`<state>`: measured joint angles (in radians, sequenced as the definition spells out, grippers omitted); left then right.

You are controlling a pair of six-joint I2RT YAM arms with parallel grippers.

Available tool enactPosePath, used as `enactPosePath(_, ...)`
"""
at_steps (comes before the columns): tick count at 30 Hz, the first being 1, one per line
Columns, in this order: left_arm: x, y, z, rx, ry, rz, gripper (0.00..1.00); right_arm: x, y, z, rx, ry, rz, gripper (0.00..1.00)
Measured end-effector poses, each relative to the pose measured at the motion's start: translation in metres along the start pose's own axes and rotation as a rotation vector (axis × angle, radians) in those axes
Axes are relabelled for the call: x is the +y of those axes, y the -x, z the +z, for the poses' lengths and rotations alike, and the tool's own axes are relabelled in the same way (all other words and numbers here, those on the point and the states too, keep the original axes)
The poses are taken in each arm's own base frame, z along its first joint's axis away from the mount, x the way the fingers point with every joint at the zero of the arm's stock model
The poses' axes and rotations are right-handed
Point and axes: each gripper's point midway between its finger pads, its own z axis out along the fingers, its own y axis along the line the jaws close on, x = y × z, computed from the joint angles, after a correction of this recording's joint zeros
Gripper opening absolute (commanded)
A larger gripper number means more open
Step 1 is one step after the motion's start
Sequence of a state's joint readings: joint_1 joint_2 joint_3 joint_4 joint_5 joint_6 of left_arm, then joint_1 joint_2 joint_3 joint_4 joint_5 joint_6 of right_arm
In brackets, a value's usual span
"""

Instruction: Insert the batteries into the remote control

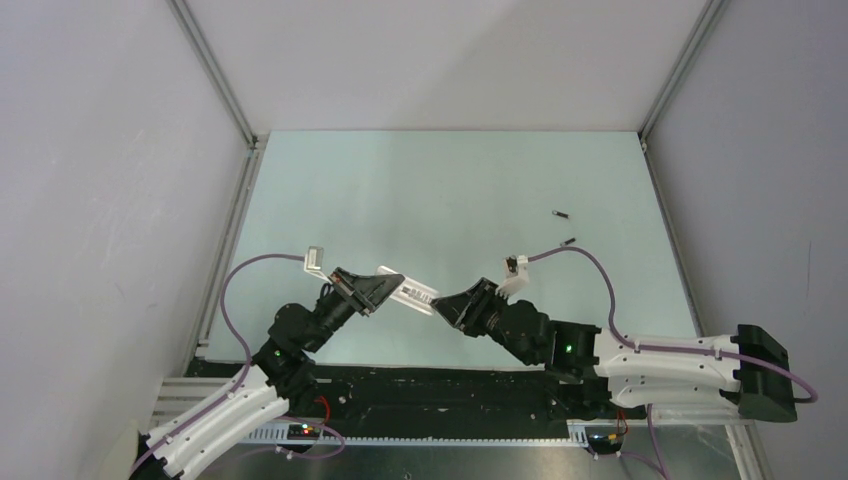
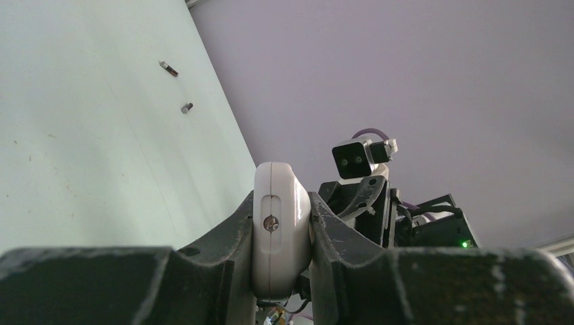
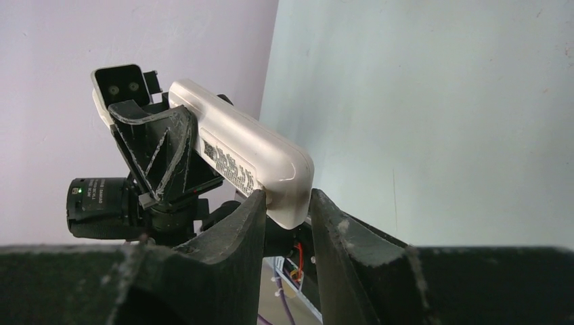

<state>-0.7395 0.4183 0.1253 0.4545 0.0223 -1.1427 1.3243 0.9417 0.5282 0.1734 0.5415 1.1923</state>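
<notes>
Top external: remote control [image 1: 415,296] lengthwise between left pincer [image 1: 388,285] and right pincer [image 1: 445,303].

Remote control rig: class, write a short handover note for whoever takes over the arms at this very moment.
Left gripper: shut on one end of the remote control.
Right gripper: closed on its other end; remote held above the table.
Both batteries lie loose on the table, far right, untouched.
Done: remote picked up.
To do: fetch and insert both batteries.
</notes>
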Motion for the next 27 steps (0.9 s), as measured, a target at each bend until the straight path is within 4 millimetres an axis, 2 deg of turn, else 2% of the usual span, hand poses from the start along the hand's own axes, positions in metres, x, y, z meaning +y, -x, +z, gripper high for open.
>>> enactPosePath(11,0.0037,-0.0015,-0.0003,0.006,0.015,0.001,0.00,-0.0052,-0.0023,-0.0004,0.007,-0.021,-0.005,0.28)
enactPosePath(27,0.0077,-0.0026,-0.0006,0.009,0.031,0.001,0.00,-0.0089,-0.0036,0.0025,0.008,-0.035,-0.008,0.27)
